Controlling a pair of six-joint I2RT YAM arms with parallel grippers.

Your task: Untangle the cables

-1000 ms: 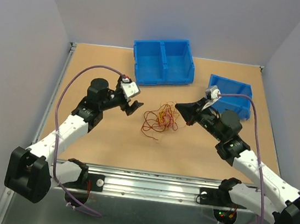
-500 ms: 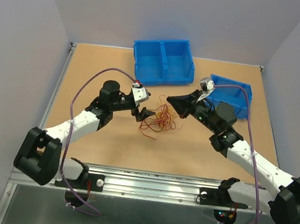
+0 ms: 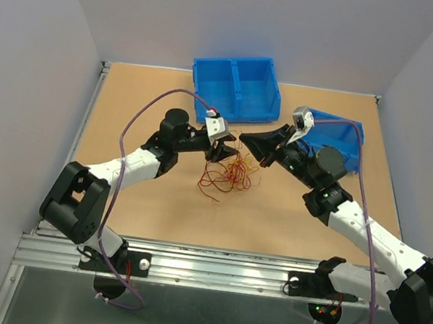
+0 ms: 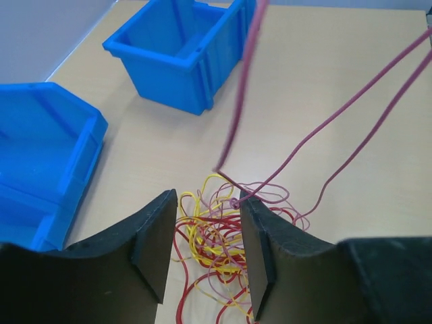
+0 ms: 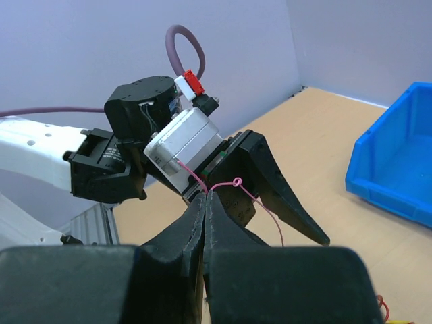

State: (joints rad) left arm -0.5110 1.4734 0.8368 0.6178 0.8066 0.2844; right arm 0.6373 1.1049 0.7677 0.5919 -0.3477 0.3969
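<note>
The cables (image 3: 231, 172) lie in a loose tangle of red, yellow and orange loops mid-table. They also show in the left wrist view (image 4: 214, 246). My left gripper (image 3: 221, 154) is open and hangs well above the tangle. My right gripper (image 3: 244, 143) is shut on a thin pink-red wire (image 5: 237, 182) and holds it up above the tangle. In the right wrist view its tips (image 5: 206, 196) pinch the wire beside a small knot. The lifted strands (image 4: 337, 115) rise from the heap past my left gripper's right finger (image 4: 260, 229).
A blue two-compartment bin (image 3: 236, 89) stands at the back of the table, and a single blue bin (image 3: 332, 142) stands at the right behind my right arm. Both show in the left wrist view (image 4: 182, 47) (image 4: 40, 155). The two grippers are close together.
My left arm has reached to the right, well above the tangle. My right gripper has moved left over the tangle and has lifted a wire from it.
</note>
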